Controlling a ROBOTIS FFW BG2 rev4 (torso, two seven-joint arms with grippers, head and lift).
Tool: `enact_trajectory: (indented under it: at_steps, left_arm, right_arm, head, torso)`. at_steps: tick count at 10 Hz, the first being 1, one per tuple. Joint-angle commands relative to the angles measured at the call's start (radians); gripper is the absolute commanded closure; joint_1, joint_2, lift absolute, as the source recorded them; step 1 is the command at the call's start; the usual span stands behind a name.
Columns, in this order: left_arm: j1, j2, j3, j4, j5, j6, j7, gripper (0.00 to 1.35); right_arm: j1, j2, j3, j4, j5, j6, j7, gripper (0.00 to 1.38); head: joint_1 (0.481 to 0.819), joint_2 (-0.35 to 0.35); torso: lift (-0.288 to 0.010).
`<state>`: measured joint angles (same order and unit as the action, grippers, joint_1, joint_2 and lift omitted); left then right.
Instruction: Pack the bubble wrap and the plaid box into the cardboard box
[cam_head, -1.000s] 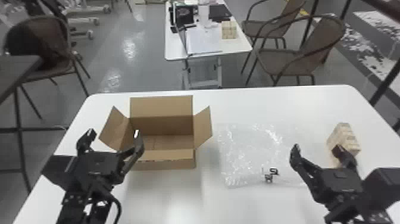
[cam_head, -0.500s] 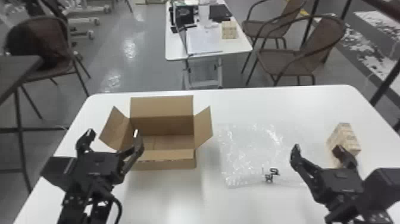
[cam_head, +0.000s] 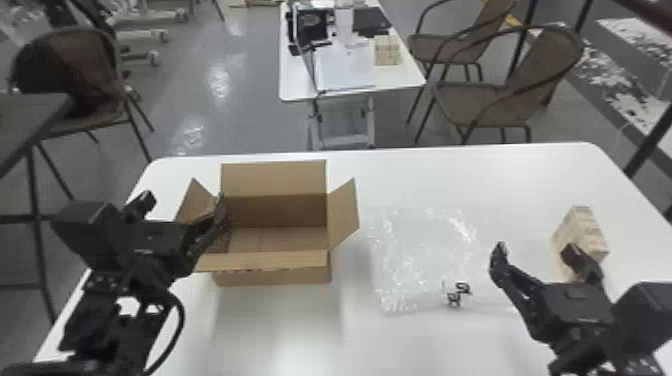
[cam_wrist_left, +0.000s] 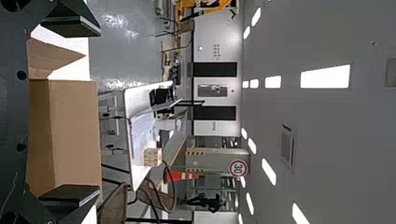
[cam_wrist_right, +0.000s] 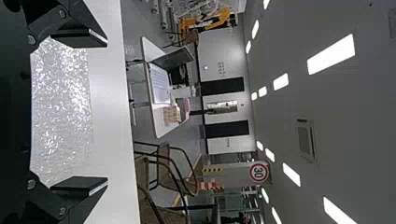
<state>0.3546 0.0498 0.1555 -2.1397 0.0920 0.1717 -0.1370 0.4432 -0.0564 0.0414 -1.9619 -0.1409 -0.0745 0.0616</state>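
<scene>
On the white worktop, toward the left, a cardboard box with flaps spread and inner floor in sight. Just to the right, lying flat, a sheet of bubble wrap, with a small dark piece at the near edge. Farther right, upright, the pale plaid box, outside the cardboard box, like the bubble wrap.

Left claw spread wide at the left side of the cardboard box, with the right-hand finger in front of the left flap; contact impossible to tell. Right claw also spread, with nothing between the fingers, above the area between bubble wrap and plaid box.

Beyond the worktop, a smaller white table with papers, and brown chairs to the right.
</scene>
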Motion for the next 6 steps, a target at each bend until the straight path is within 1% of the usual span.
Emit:
enact_trajectory:
  at_steps: [1,2,3,4,6]
  left_arm:
    - [-0.043,0.004,0.058,-0.012,0.041,0.129,-0.053,0.12]
    - [-0.069,-0.013,0.110,-0.011,0.040,0.198,-0.113,0.12]
    - [-0.086,-0.033,0.154,-0.009,0.022,0.236,-0.154,0.12]
    - [-0.094,-0.051,0.194,0.001,0.022,0.246,-0.168,0.12]
    - [-0.128,-0.051,0.243,0.052,0.080,0.284,-0.217,0.12]
  right_arm:
    - [-0.003,0.000,0.000,0.003,-0.002,0.001,0.007,0.24]
    - [-0.009,0.000,0.002,0.008,-0.005,0.001,0.018,0.24]
    - [-0.015,0.000,0.002,0.014,-0.006,0.001,0.029,0.24]
    - [-0.020,0.000,0.002,0.015,-0.008,0.001,0.034,0.24]
    - [-0.021,0.000,0.002,0.017,-0.009,0.004,0.041,0.24]
  head:
    - [0.695,0.095]
    - [0.695,0.103]
    - [0.695,0.117]
    - [0.695,0.139]
    - [0.695,0.176]
  torso:
    - [-0.102]
    - [-0.102]
    - [-0.102]
    - [-0.102]
    - [-0.102]
